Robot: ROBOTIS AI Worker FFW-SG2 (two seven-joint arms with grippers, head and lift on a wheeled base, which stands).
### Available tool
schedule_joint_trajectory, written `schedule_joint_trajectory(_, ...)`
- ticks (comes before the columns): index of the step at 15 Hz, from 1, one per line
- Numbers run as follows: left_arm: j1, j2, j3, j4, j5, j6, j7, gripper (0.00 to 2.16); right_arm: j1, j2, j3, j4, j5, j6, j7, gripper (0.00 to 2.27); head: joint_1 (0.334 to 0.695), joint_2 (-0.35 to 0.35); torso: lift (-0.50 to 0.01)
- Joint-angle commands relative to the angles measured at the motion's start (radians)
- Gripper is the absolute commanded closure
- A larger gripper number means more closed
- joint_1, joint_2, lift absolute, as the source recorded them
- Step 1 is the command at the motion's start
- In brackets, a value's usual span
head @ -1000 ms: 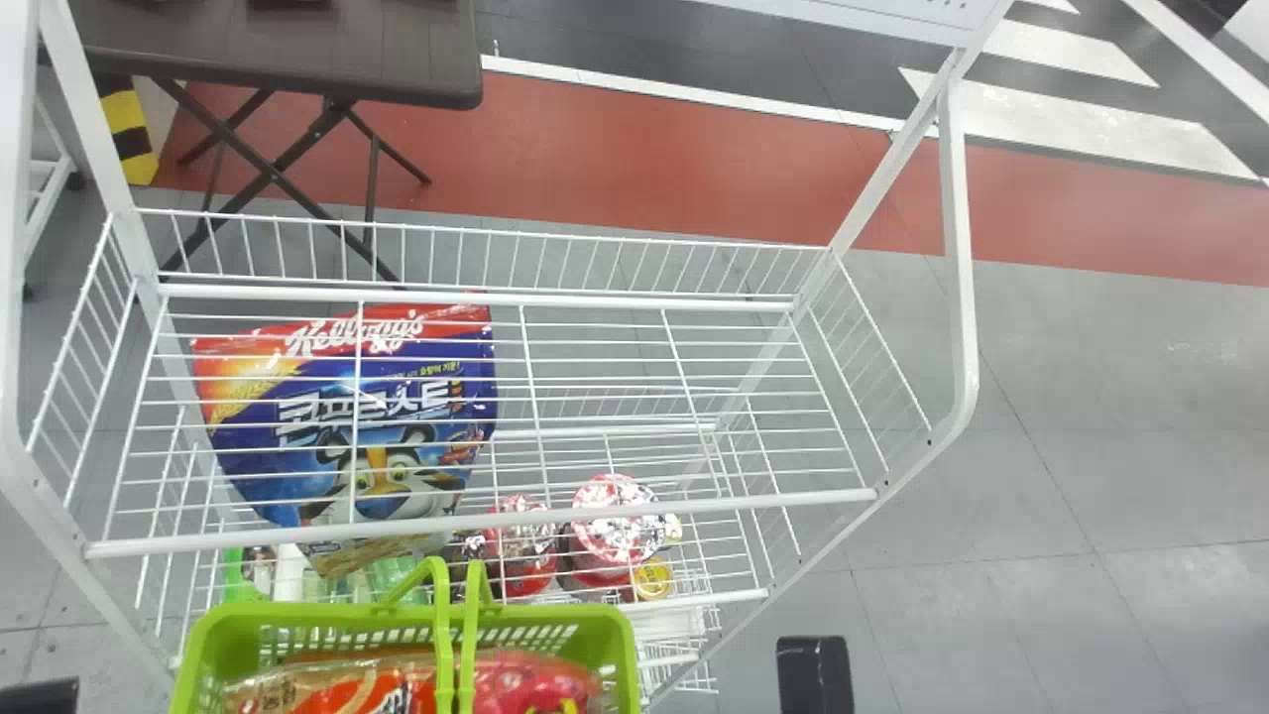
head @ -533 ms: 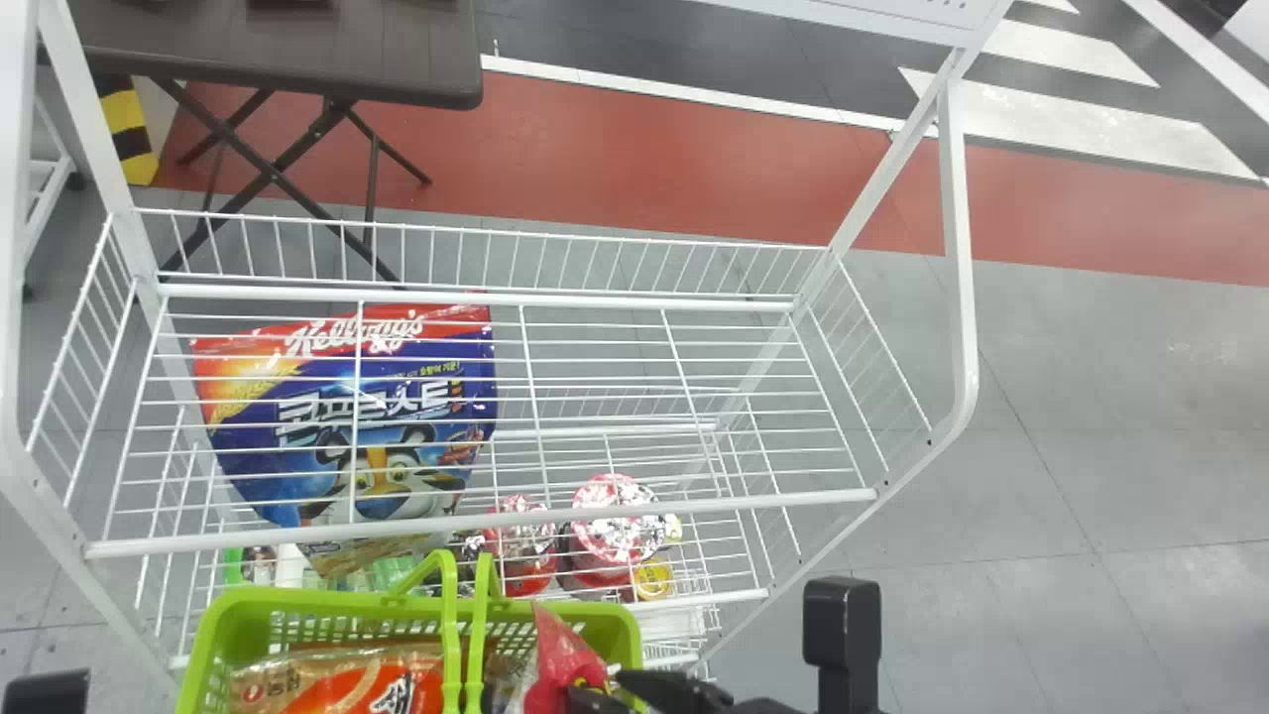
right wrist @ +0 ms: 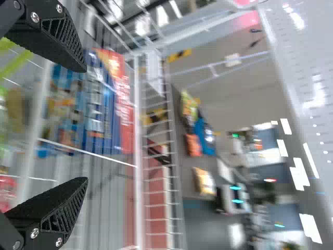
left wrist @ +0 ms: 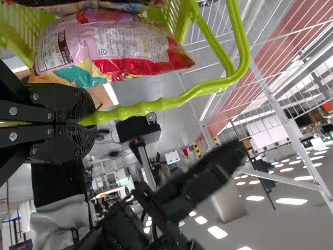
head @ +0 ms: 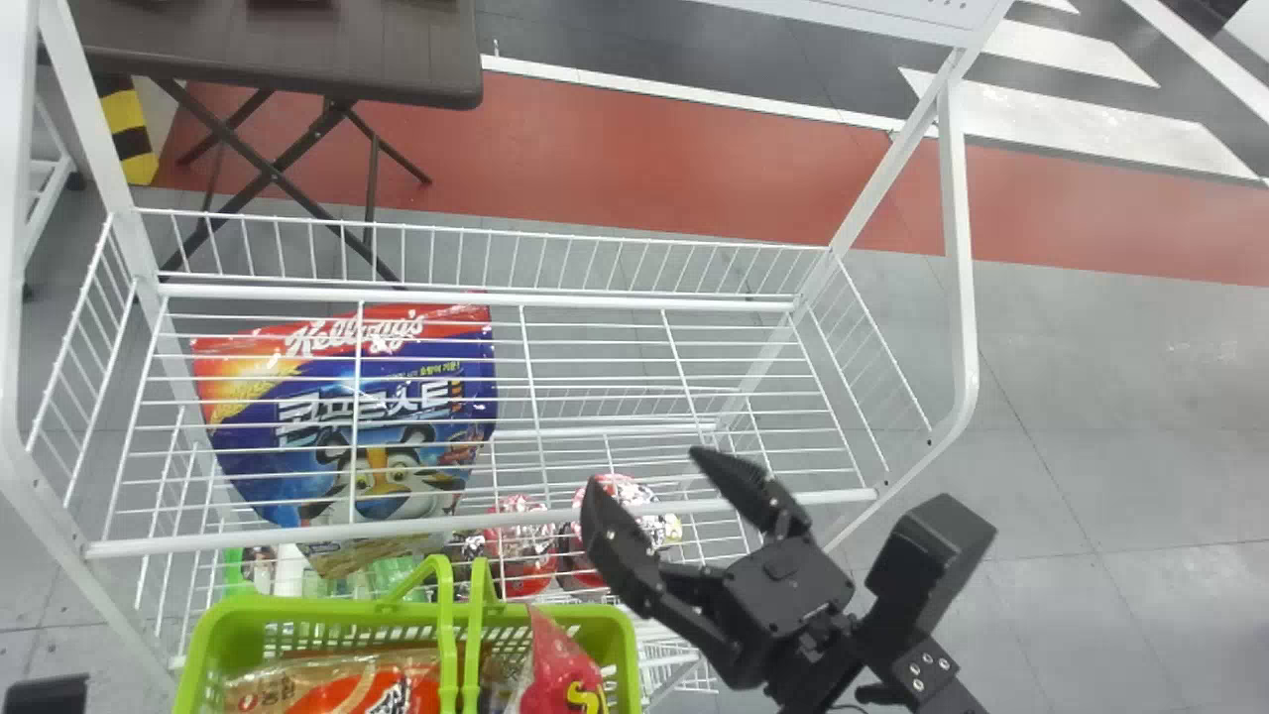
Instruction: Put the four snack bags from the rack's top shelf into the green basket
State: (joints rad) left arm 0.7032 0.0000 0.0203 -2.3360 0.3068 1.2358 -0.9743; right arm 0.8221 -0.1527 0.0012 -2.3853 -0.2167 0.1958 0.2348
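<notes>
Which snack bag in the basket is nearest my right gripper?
The pink bag with yellow lettering, right of the basket handles; the orange-and-clear bag lies mostly left of them.

to the left of the jaws of the right gripper (head: 646, 471), the bottom edge cuts the green basket (head: 297, 607), also the orange snack bag (head: 357, 694) and the pink snack bag (head: 560, 674) inside. more to the left, the left arm (head: 45, 696) is cut too. one jaw covers a part of the round container (head: 639, 494). between the jaws of the left gripper (left wrist: 89, 124), a piece of the green handle (left wrist: 151, 107) is hidden. beyond these jaws, the right arm (left wrist: 203, 177) is blurred. beyond the right jaws, the blue pack (right wrist: 204, 136) is blurred.
</notes>
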Motion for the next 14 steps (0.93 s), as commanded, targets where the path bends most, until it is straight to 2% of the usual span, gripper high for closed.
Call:
schedule_joint_trajectory(1,0.002,-0.003,0.001,0.0,0.0,0.0,-0.003,2.15,0.014,-0.004,0.08,-0.009,0.125,-0.111,-0.081,0.06,0.695,-0.35,0.0)
schedule_joint_trajectory(4,0.007,-0.003,0.004,-0.002,0.006,0.0,-0.012,2.15,0.017,-0.001,0.068,-0.014,0.112,-0.108,-0.106,0.07,0.695,-0.335,0.0)
schedule_joint_trajectory(14,0.016,-0.003,0.01,-0.005,0.011,0.0,-0.021,2.15,0.037,0.001,0.048,-0.023,0.105,-0.135,-0.109,0.07,0.695,-0.35,0.0)
